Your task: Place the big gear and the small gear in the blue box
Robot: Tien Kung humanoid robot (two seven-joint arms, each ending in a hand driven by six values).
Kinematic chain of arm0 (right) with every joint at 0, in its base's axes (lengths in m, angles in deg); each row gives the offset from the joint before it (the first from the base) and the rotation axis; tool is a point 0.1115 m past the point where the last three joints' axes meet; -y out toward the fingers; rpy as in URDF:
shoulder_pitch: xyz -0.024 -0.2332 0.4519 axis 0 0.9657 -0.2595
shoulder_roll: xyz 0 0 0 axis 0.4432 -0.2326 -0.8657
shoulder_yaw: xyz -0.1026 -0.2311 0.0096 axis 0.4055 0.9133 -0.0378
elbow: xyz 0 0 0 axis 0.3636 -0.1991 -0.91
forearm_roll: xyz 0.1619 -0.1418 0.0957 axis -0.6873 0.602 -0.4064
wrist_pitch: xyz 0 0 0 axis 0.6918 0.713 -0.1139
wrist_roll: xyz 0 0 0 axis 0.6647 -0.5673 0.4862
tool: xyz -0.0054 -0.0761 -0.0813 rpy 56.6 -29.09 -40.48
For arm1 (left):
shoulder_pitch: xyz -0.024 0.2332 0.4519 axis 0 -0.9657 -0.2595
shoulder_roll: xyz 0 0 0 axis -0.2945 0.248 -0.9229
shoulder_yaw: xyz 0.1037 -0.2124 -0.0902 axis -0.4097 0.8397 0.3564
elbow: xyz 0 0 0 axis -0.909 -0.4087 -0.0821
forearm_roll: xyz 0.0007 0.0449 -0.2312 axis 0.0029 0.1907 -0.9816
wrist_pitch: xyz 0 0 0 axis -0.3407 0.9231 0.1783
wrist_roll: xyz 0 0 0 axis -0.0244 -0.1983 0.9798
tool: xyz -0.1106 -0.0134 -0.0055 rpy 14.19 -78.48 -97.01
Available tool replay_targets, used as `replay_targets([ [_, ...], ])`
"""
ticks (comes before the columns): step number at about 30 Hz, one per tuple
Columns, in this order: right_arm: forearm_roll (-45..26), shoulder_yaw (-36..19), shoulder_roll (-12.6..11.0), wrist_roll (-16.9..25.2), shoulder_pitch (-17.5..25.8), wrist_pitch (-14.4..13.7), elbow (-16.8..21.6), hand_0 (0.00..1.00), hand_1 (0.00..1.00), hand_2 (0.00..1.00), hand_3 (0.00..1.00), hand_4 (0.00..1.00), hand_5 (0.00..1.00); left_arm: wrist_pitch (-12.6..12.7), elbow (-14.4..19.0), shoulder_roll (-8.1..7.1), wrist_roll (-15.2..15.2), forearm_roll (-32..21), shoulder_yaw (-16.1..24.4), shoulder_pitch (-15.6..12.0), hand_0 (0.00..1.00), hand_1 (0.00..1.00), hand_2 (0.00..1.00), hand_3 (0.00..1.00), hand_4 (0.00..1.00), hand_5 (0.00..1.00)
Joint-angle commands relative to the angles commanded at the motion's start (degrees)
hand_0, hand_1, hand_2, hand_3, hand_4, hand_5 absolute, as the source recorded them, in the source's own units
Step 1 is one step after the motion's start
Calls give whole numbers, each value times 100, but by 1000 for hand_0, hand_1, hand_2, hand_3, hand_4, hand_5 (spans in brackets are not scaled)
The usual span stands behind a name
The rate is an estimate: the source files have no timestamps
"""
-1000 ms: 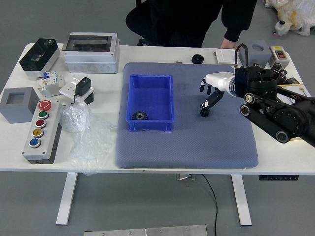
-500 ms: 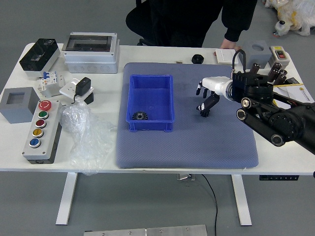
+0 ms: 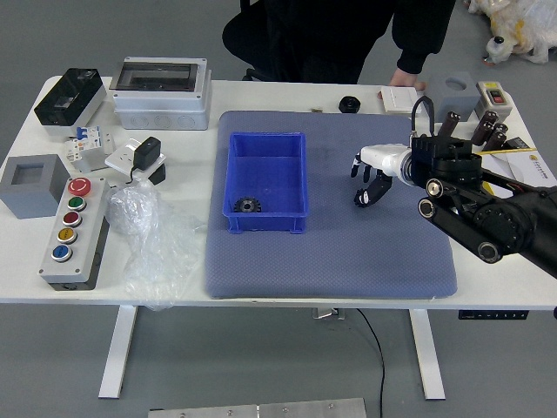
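Note:
My right hand (image 3: pixel 368 181) reaches in from the right over the grey-blue mat, its fingers spread. Its lowest fingertip is right at a small black gear (image 3: pixel 361 199) on the mat, partly covering it; I cannot tell whether they touch. A blue box (image 3: pixel 265 222) stands left of the hand, with another dark gear (image 3: pixel 248 205) lying inside at its near left corner. The left arm does not show.
A person in black stands at the far side, one hand resting by a white block (image 3: pixel 398 100). A black round part (image 3: pixel 349 104) lies beyond the mat (image 3: pixel 331 270). Left are a button panel (image 3: pixel 77 228), a plastic bag (image 3: pixel 157 244) and a grey-white case (image 3: pixel 162 91).
The right hand first shifted slightly left, then a little back to the right, staying over the gear on the mat. The box and the gear inside it have not moved.

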Motion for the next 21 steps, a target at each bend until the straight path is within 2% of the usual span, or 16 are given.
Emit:
replay_targets([
  [1, 2, 3, 2, 8, 0, -9, -16, 503, 546, 707, 716, 718, 51, 0, 0, 0, 0, 0, 1, -2, 861, 830, 826, 777, 600, 374],
  [21, 9, 44, 84, 74, 19, -80, -203, 510, 545, 707, 714, 719, 35, 2, -1, 22, 3, 3, 14, -6, 861, 830, 825, 778, 600, 374],
])
